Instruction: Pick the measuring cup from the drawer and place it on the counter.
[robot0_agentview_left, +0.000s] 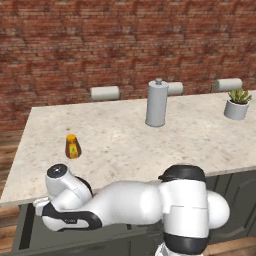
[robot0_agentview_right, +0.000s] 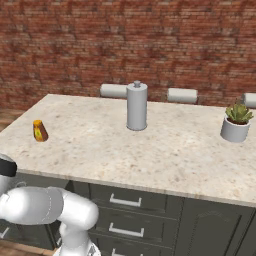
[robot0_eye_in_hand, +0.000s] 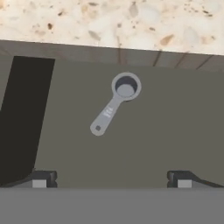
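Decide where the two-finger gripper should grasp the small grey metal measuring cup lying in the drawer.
Grip the small grey metal measuring cup by its flat straight handle, from above. It lies flat on the dark drawer floor, bowl up, so open fingers should straddle the handle's narrow width.

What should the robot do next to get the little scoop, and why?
Probably go straight down toward the cup. In the hand view it lies flat on the drawer floor, beyond the end effector, whose fingertips stand wide apart with nothing between them. So it is open and above the cup, not yet touching it.
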